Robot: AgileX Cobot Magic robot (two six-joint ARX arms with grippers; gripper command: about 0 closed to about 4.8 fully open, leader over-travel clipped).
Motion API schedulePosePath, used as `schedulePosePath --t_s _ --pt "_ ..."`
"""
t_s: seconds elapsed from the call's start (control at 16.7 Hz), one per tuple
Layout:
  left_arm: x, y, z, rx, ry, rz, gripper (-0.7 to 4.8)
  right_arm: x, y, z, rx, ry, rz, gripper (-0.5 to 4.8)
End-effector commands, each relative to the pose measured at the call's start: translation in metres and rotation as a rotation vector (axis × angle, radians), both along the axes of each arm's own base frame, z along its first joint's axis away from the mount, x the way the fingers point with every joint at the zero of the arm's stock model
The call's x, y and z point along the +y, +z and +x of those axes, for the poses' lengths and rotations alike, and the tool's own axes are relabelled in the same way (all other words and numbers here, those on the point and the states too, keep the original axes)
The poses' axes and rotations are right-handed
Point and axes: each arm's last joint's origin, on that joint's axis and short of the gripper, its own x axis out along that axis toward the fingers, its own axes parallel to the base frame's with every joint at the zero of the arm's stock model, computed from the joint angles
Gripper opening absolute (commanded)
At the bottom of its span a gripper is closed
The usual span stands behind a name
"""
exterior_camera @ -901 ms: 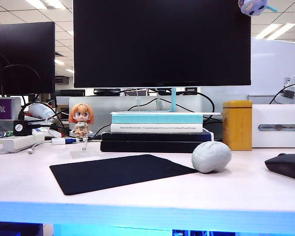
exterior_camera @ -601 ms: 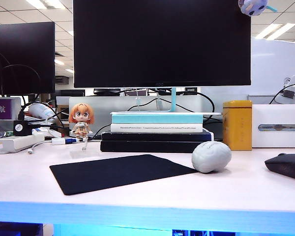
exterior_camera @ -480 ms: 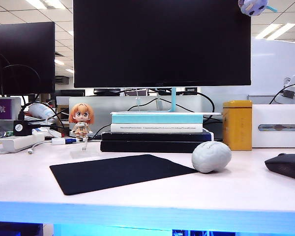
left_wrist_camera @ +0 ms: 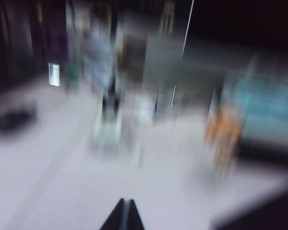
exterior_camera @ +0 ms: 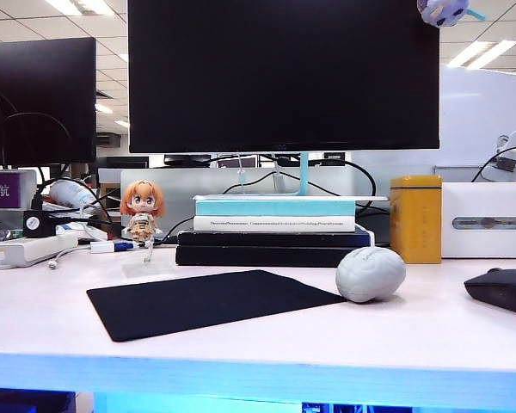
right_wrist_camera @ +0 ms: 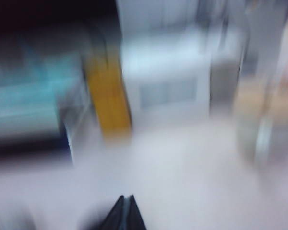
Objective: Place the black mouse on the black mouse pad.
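Black mouse (exterior_camera: 501,290) far right on desk, apart from both pressed-together hands: left hand (left_wrist_camera: 124,205), right hand (right_wrist_camera: 126,201).

Office bkgd: ceiling light panels (exterior_camera: 486,53) lit overhead, white partition (exterior_camera: 486,120) behind at right, big dark monitor (exterior_camera: 282,73) centre, 2nd monitor (exterior_camera: 39,99) left. White surface (exterior_camera: 267,340), blue-lit front edge.

Brain ball (exterior_camera: 371,274) blocks path between mouse (exterior_camera: 502,289) and pad (exterior_camera: 211,301).
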Motion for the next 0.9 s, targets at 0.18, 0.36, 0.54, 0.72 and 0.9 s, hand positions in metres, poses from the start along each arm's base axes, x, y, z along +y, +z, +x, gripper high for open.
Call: schedulePosePath --t_s 0.18,0.36,0.54,0.72,0.9 --pt "0.001 0.083 0.012 -0.019 0.028 0.001 -0.06 -0.002 0.075 -0.018 -0.158 -0.092 0.026 -0.02" --pt "-0.002 0.159 0.048 0.008 -0.068 0.024 -0.06 -0.002 0.141 -0.007 -0.168 -0.085 0.021 -0.02" --pt "-0.007 0.231 0.080 0.110 -0.226 0.183 -0.06 -0.001 0.201 0.022 -0.113 -0.012 0.007 -0.02" --pt "-0.008 0.267 0.096 0.293 -0.319 0.319 -0.06 0.000 0.235 0.062 0.056 0.027 -0.009 -0.02" --pt "-0.013 0.269 0.094 0.405 -0.538 0.359 -0.05 0.002 0.238 0.097 0.235 0.146 -0.092 -0.01"
